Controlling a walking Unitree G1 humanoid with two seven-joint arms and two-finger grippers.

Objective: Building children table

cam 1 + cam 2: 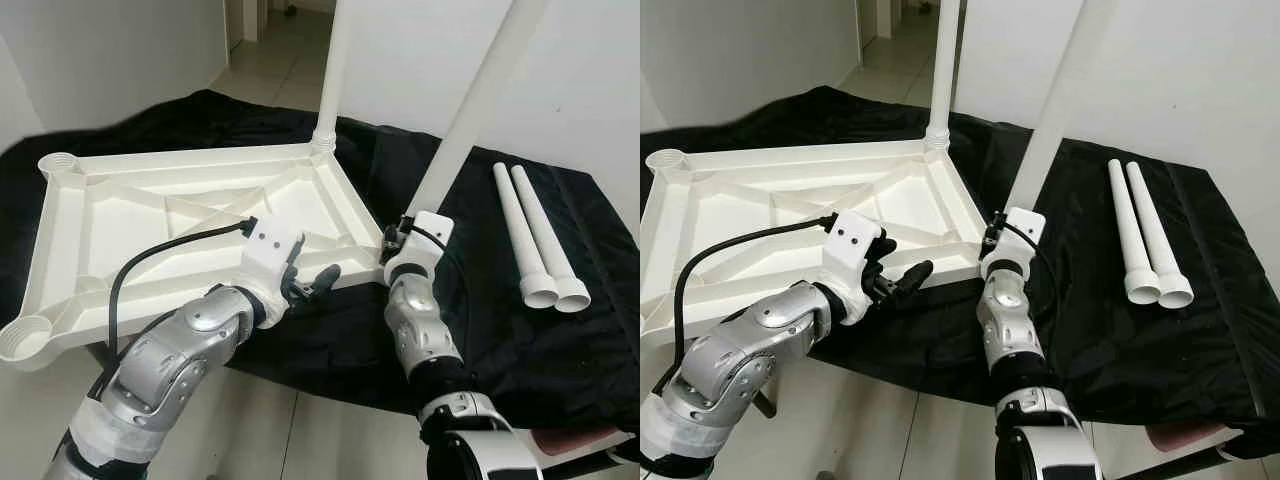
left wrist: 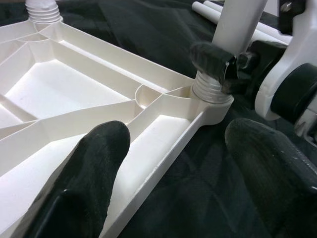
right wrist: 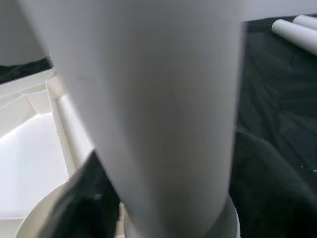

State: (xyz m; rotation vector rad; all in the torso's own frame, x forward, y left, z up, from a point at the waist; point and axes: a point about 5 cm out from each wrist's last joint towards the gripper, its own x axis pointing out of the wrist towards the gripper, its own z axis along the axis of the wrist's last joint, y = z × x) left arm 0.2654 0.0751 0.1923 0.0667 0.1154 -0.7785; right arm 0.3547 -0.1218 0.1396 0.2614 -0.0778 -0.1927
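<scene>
Silver arms [image 1: 170,365], black-fingered pincers [image 1: 308,284]

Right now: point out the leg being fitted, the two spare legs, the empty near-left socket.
fitted leg [image 1: 470,120], left eye view, mid shaft
spare legs [image 1: 530,225], left eye view, shafts
empty socket [image 1: 25,340], left eye view, rim

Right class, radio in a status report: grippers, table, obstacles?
Right gripper shut on leg at corner socket. Left gripper open, beside tabletop rim. Two spare legs lying apart.

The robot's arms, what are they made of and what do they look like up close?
Both arms are jointed silver metal segments. The left arm has a black cable looping to a white block at its wrist; the right arm has the same white block. Each ends in two long, black, rounded fingers.
</scene>
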